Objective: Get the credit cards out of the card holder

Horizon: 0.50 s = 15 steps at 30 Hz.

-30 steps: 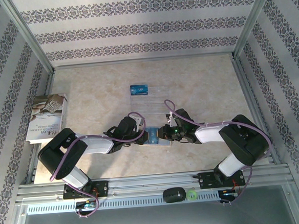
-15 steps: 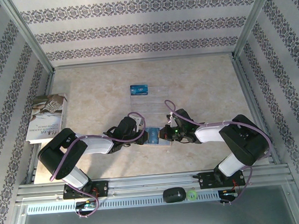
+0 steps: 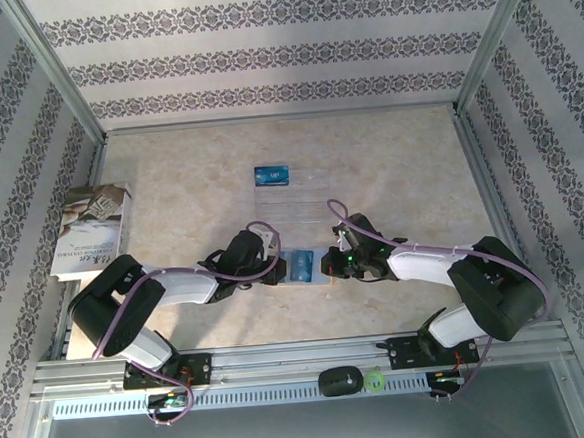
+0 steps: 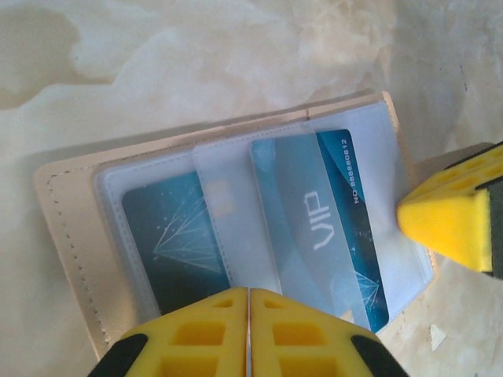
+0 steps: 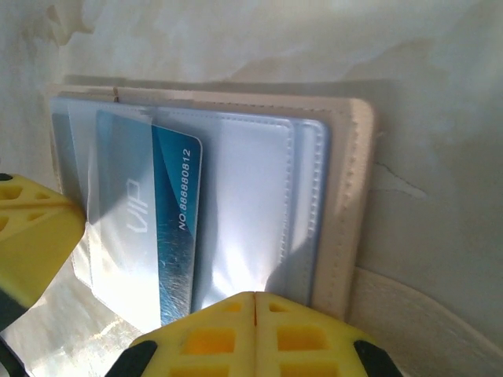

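The card holder (image 3: pixel 300 266) lies open on the table between my two grippers, tan outside (image 4: pixel 67 236) with clear sleeves inside. One blue credit card marked VIP (image 4: pixel 330 212) sticks part way out of a sleeve, its numbered edge bare (image 5: pixel 179 220). A second teal credit card (image 4: pixel 177 236) sits fully in the neighbouring sleeve. My left gripper (image 4: pixel 249 294) is slightly open, its tips over the holder's near edge, and it stands left of the holder (image 3: pixel 273 263). My right gripper (image 5: pixel 255 297) is shut over an empty sleeve, just right of the holder (image 3: pixel 327 264).
A clear plastic tray (image 3: pixel 295 194) behind the holder has a blue card (image 3: pixel 271 174) at its far left corner. A book (image 3: pixel 90 229) lies at the left edge. Metal frame rails bound the table.
The elbows of both arms have spread outward. The right gripper has moved slightly right, away from the left gripper. The holder has barely moved.
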Tool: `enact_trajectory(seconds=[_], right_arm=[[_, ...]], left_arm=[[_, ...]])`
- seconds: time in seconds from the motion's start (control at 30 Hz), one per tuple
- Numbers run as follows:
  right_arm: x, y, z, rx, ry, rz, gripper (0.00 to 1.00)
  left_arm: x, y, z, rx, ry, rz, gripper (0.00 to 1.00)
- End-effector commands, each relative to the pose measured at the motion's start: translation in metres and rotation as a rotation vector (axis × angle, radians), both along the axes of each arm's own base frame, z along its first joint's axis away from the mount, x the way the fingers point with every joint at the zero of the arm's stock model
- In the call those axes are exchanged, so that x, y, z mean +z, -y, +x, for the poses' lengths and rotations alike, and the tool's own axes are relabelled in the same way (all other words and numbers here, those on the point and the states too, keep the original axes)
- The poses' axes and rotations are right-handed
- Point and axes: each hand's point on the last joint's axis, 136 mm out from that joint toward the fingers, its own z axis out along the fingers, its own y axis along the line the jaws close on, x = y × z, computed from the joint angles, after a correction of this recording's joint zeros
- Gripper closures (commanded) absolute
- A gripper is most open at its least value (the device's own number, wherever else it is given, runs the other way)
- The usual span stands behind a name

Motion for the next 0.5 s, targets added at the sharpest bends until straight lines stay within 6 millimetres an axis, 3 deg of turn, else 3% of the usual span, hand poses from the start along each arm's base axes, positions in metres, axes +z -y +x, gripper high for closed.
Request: enact_trajectory(seconds=[0.0,0.07,0.2,0.3,0.47], right_arm=[[0.017,-0.002,0.008,0.029,0.066,-0.005,0.92],[0.028,-0.006,0.011,0.053,0.097,0.001,0.83],[0.045,-0.019,0.014,0.097,0.136,0.054,0.77],[0.047,-0.027,0.016,0.106,0.129,0.078,0.76],[0.038,-0.032,0.018,0.087,0.092,0.094,0.76]], left_arm=[[0.008,-0.016,-0.003,0.029,0.001,0.035,0.85],[0.024,-0.017,-0.001,0.023,0.041,0.036,0.84],[0.049,-0.004,0.003,-0.022,0.089,-0.012,0.84],[0.053,0.017,0.009,-0.049,0.087,-0.075,0.86],[0.042,0.04,0.018,-0.078,0.066,-0.102,0.89]])
